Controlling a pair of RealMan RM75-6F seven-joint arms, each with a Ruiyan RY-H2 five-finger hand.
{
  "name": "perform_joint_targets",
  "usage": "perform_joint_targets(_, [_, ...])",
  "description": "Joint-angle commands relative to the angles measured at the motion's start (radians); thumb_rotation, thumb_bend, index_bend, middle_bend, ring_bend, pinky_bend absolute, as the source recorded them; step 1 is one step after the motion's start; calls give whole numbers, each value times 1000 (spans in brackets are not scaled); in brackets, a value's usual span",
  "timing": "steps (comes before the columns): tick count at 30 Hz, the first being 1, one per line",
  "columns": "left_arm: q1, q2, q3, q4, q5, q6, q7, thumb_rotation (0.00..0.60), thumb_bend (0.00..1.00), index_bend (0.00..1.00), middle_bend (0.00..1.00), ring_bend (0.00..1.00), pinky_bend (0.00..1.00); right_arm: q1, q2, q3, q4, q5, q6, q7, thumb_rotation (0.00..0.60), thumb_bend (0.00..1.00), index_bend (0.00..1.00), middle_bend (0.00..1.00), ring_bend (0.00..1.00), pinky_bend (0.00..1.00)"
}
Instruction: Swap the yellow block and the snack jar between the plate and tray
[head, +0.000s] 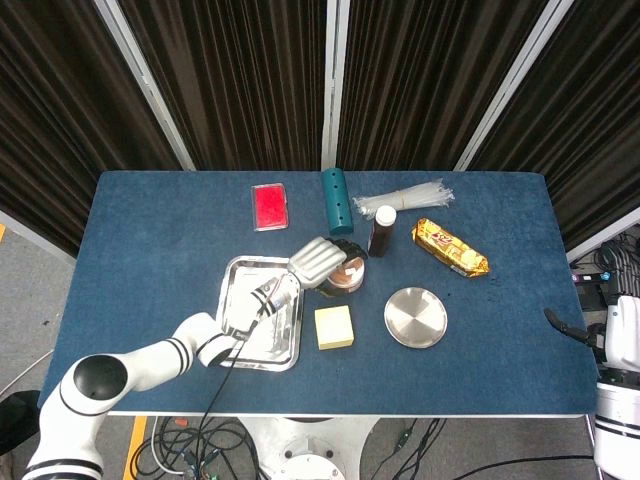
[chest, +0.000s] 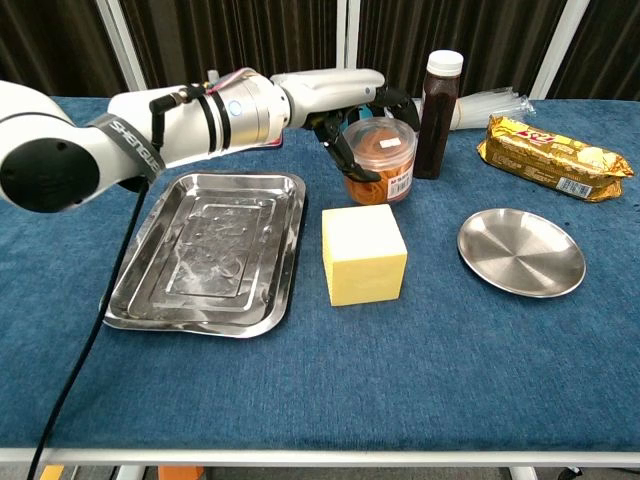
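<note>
My left hand (chest: 352, 112) (head: 318, 260) grips the snack jar (chest: 383, 162) (head: 346, 276), a clear jar with orange snacks, from the side. The jar's base is at or just above the cloth, behind the yellow block (chest: 364, 253) (head: 334, 327) and next to the dark bottle. The yellow block stands on the cloth between the steel tray (chest: 205, 250) (head: 260, 325) and the round steel plate (chest: 520, 251) (head: 415, 317). Nothing lies in the tray or on the plate. My right hand (head: 612, 335) hangs off the table's right edge, holding nothing, its fingers mostly out of sight.
A dark bottle with a white cap (chest: 438, 100) stands just right of the jar. A teal cylinder (head: 336, 200), a red packet (head: 270, 206), a bag of white sticks (head: 405, 201) and a gold biscuit pack (chest: 553, 157) lie along the back.
</note>
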Motion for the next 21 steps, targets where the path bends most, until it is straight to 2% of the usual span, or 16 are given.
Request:
perform_joint_targets(1, [-17,-43,23,68,11,4,-46,600,378,310,314,231,401,1,-1,1,-2,-1,-2,-1,600,0,0,29,0,0])
perform_joint_targets(6, [-14,-58,48,109,29,38,-88,600,278,264,236,165,348,1,1,4,-4,-1,-5,-7,600,0,0,29,0,0])
perform_joint_targets(10, [4,-31,63,89,27,52,-93,600,225,231,198,129,329,-1,3,4,-2,-2,-6,-8,600,0,0,28,0,0])
perform_joint_targets(16, [48,53,70,-37,-10,49,-53,600,154,166,111,67,280,0,5,9,1,0,-12,1,600,0,0,27,0,0])
perform_joint_targets(21, [62,84,63,-112,-23,70,-26,600,114,132,72,61,272,4,1,8,-7,-8,-13,-8,600,0,0,27,0,0])
